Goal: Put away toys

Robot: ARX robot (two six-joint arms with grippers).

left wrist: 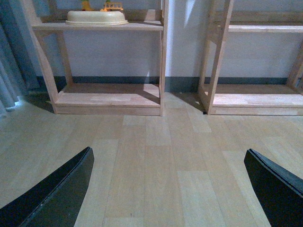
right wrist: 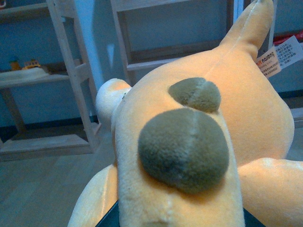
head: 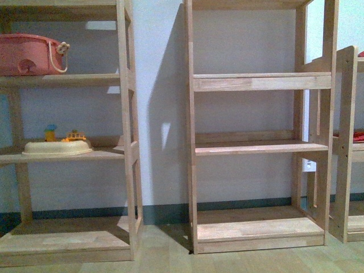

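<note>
An orange-yellow plush animal (right wrist: 236, 118) with grey-brown patches fills the right wrist view, a pale paper tag (right wrist: 280, 56) hanging off it. My right gripper (right wrist: 175, 222) is shut on the plush animal, and its fingers are almost wholly hidden under the fabric. My left gripper (left wrist: 170, 189) is open above bare wooden floor, with nothing between its black fingers (left wrist: 57, 194). Neither arm nor the plush shows in the front view.
Two wooden shelf units stand against the wall, the left one (head: 128, 142) and the middle one (head: 259, 148). A pink basket (head: 31, 54) sits on the left unit's upper shelf. A cream tray (head: 57, 149) with small toys sits below. A third unit's frame (head: 344, 142) stands at the right.
</note>
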